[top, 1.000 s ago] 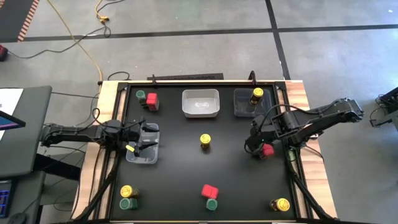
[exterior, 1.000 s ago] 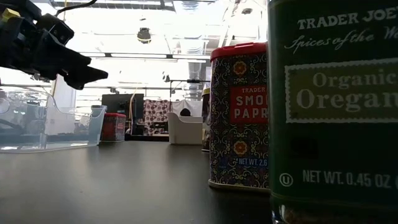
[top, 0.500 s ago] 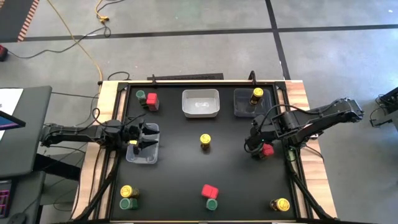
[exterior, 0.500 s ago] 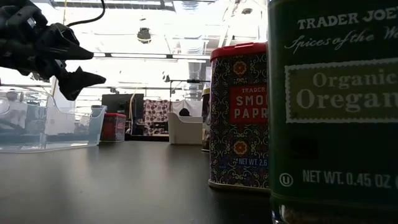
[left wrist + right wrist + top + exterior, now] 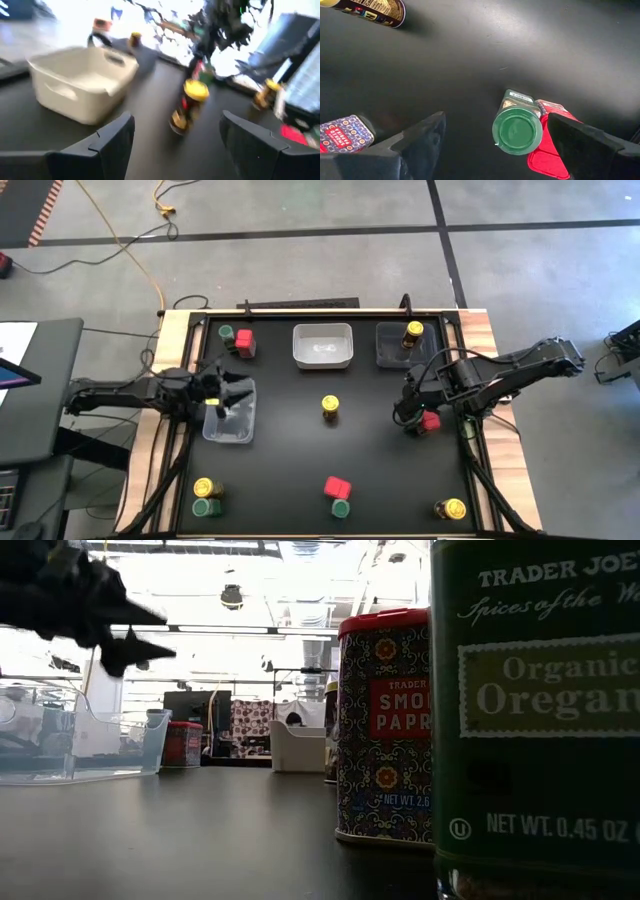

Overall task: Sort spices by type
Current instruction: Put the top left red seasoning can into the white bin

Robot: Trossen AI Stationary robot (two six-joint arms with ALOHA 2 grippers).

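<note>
While the right end effector point(image 5: 412, 423) waits, spread, above a square green-lidded jar point(image 5: 517, 131), left end effector point(image 5: 237, 393), fingers apart, over a clear plastic tray point(image 5: 229, 428).

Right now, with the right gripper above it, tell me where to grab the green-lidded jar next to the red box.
Probably come straight down and close on the square body just under the lid. The green-lidded jar stands upright, its lid facing the open right gripper. The red box sits against one side, so place the fingers on the two free sides.
</note>
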